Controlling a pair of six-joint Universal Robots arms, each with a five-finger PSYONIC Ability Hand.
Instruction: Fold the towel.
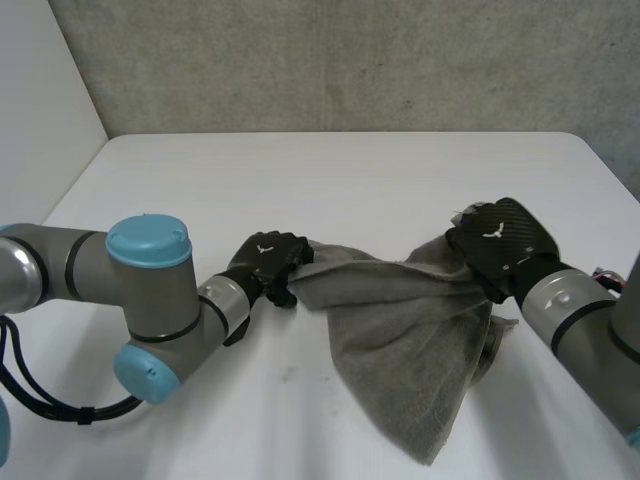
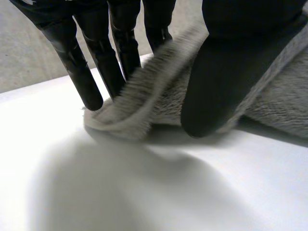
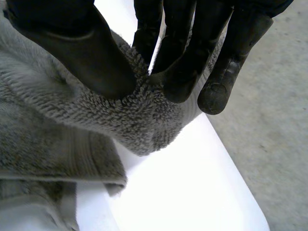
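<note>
A grey towel (image 1: 400, 340) lies bunched on the white table (image 1: 330, 180) and is stretched between my two hands. My left hand (image 1: 265, 262) is at its left corner. In the left wrist view that corner of the towel (image 2: 139, 96) rises between the fingers (image 2: 86, 72) and the thumb (image 2: 216, 72), which close on it against the table. My right hand (image 1: 500, 240) holds the right corner slightly raised. There the thumb (image 3: 82, 48) and fingers (image 3: 178, 72) pinch a fold of the towel (image 3: 57, 110). The rest of the towel sags toward the table's front edge.
A grey concrete wall (image 1: 350, 60) runs behind the table, and a white wall (image 1: 40, 90) stands at its left. The table's back edge and the grey wall lie beyond my right hand. Bare tabletop stretches behind the towel.
</note>
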